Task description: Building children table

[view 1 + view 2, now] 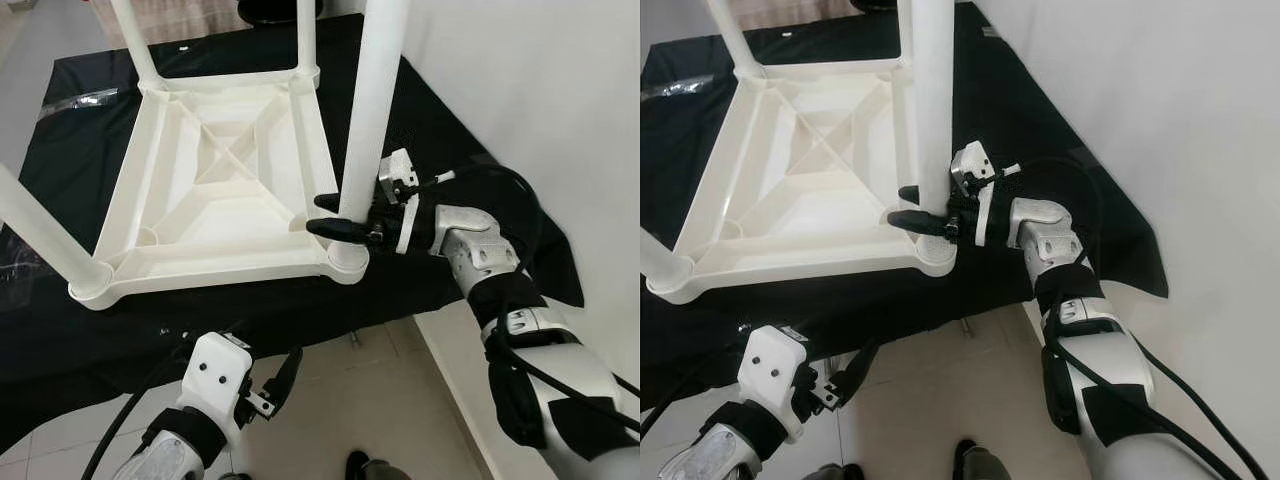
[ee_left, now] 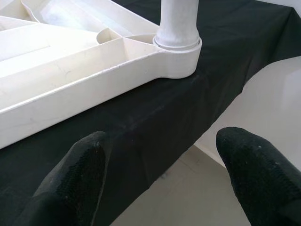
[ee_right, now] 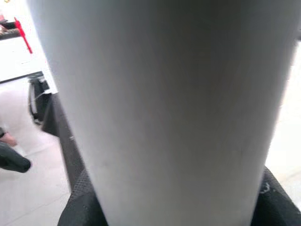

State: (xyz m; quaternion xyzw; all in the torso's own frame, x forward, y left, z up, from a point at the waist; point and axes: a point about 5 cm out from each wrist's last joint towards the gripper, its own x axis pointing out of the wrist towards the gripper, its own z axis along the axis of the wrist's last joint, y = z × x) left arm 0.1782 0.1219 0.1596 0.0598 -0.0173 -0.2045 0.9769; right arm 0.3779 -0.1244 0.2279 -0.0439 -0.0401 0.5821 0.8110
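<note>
Right gripper [image 1: 335, 214] clamped round a white leg [image 1: 372, 110], low on the shaft, just above the socket [image 1: 347, 262] at the tabletop's near right corner, centre-right of the left eye frame. One black finger in front of the leg, the other behind; in the right wrist view, finger pads [image 3: 80, 207] pressed against the pale cylinder at both lower corners. Leg upright, foot seated in the socket as far as can be judged; depth of seating not visible.

Left gripper [image 1: 268, 385] low at bottom centre of the left eye frame, over the tiled floor [image 1: 400, 400], below the cloth's edge. Fingers spread wide, holding nothing; in the left wrist view, two black fingertips [image 2: 84, 165] well apart, aimed at the same corner.

Tabletop [image 1: 215, 190] lying upside down, ribbed underside up, on a black cloth [image 1: 90, 340], upper left to centre of the frame. Another leg [image 1: 40, 235] standing in the near left corner, slanting off the left edge. A third leg [image 1: 133, 40] at the far left corner and a fourth [image 1: 307, 35] at the far right, both running off the top.

Judged nearly finished: all four legs in their sockets. Probably left: pressing or twisting the gripped leg fully home, letting go, then turning the table onto its feet.

White wall [image 1: 560, 100] along the right side.
</note>
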